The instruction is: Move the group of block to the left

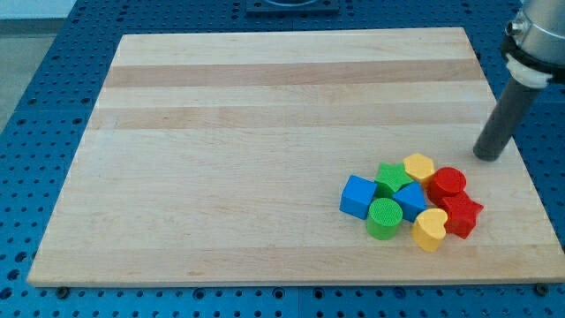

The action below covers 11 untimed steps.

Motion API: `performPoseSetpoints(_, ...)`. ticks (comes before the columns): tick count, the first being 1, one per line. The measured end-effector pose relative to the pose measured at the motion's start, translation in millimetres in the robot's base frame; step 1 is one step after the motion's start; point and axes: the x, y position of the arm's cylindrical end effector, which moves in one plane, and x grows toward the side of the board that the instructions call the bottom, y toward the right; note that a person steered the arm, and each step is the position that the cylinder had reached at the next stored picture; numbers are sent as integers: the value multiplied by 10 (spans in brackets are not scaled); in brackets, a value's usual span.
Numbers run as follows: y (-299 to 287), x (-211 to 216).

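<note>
the wooden bench [265,106] lies on a blue perforated surface [35,97], and all 8 blocks sit bunched together in its lower right part, well apart from the view's left edge. at the cluster's left end is a blue cube [357,196], with a green cylinder [383,218] just beside it toward the view's bottom. a green star-shaped block [391,177] sits above the cylinder, touching a second blue block [411,200], whose exact shape is hard to tell, in the middle of the group. at the top of the cluster is a yellow block [418,167] with several flat sides, and just to its right a red cylinder [448,182]. below that lies a red star-shaped block [461,215], and a yellow heart-shaped block [430,230] forms the bottom of the group, touching the red star. the dark rod comes down from the view's top right corner, tilted in the view, and my tip [485,156] rests on the bench up and to the right of the cluster, near the red cylinder but apart from it, touching no block. the arm carries no claw, only this rod, so there is nothing to spread or pinch.
</note>
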Motion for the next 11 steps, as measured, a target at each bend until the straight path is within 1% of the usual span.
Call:
performPoseSetpoints(1, -16, 599)
performPoseSetpoints(2, -34, 869)
performPoseSetpoints(3, -34, 869)
performPoseSetpoints(5, -338, 432)
performPoseSetpoints(10, -352, 507)
performPoseSetpoints(11, -231, 553)
